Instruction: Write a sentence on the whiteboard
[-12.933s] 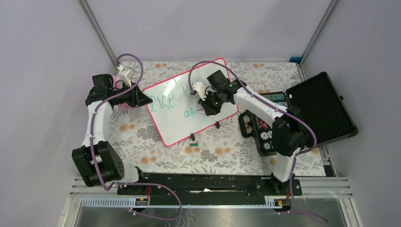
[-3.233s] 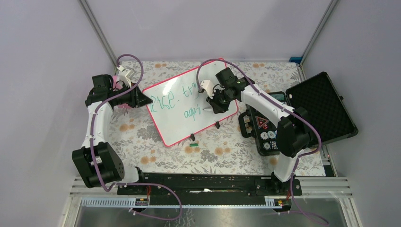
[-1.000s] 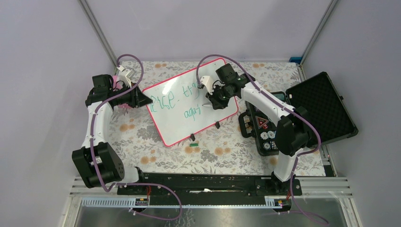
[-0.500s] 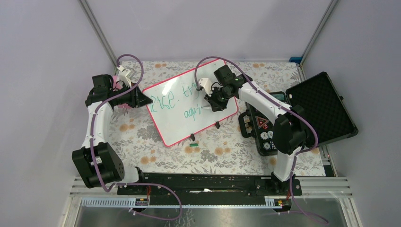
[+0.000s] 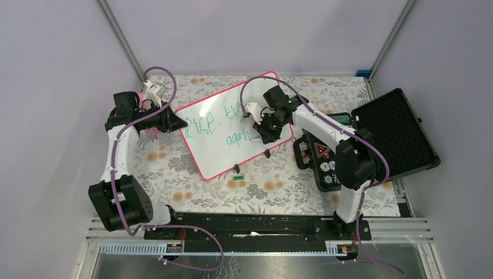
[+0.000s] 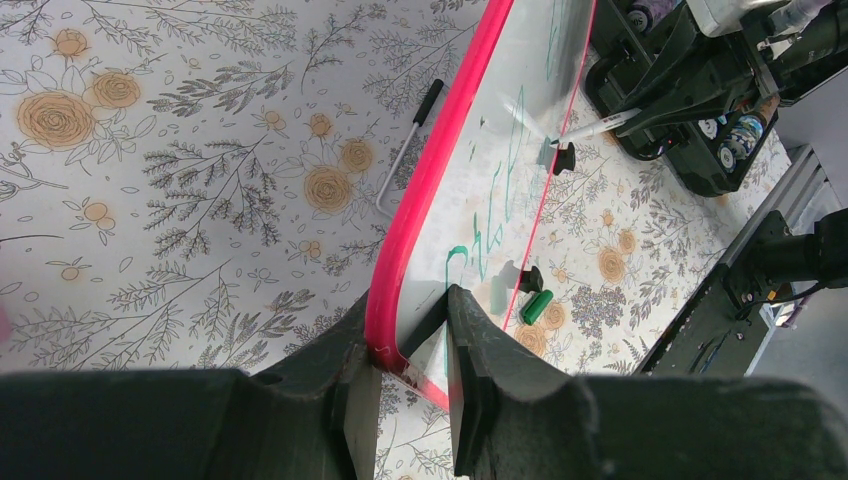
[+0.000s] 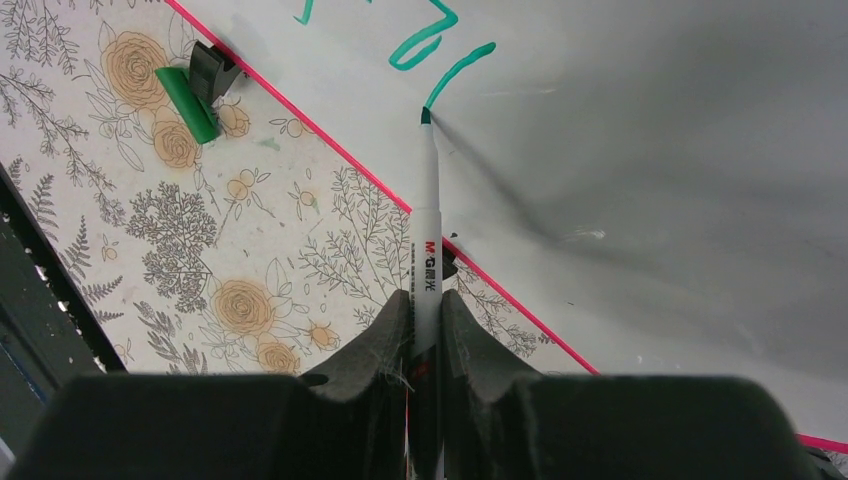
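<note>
While the whiteboard [image 5: 221,148] (askew on the worktop [image 5: 174,171]) is clamped at its edge by the left jaws, a marker [image 7: 428,230] is pinched by the right jaws, tip on the sentence [image 5: 203,124].

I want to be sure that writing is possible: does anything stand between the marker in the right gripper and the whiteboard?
Nothing visible does. The right gripper holds the marker, and its tip touches the whiteboard at the end of a green stroke of the sentence. The white surface beside the tip is bare.
</note>
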Robot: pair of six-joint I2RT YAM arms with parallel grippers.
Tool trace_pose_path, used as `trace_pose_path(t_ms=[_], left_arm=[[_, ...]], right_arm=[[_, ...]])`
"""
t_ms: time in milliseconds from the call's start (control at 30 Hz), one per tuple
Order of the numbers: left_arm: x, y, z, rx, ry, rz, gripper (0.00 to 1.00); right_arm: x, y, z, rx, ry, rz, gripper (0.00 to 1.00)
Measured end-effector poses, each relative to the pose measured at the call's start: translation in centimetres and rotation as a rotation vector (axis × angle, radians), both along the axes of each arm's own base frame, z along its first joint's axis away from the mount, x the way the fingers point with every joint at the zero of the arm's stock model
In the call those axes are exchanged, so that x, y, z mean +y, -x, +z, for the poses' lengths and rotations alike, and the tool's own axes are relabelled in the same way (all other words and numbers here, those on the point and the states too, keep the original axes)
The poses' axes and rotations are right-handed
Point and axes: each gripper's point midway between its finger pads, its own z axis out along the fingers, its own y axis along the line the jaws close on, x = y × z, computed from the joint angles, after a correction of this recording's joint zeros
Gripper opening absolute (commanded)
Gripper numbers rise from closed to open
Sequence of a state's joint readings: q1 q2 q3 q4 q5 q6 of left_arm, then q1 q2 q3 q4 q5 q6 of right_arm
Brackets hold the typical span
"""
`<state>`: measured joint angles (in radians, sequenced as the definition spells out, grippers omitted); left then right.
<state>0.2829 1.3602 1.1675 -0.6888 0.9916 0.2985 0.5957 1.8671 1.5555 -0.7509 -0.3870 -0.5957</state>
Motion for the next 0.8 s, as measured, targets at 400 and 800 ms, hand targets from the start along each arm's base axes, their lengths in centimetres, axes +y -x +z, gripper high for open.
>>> trace_pose_path(t_ms=[400,800], left_arm=[[0.0,0.0,0.0,0.000,0.000,0.000,0.00],[0.0,0.0,0.0,0.000,0.000,0.000,0.00]], right_arm=[[0.4,0.0,2.1,-0.037,-0.045,0.007,0.00],[0.8,-1.2,3.6,-0.086,-0.057,-0.008,0.00]])
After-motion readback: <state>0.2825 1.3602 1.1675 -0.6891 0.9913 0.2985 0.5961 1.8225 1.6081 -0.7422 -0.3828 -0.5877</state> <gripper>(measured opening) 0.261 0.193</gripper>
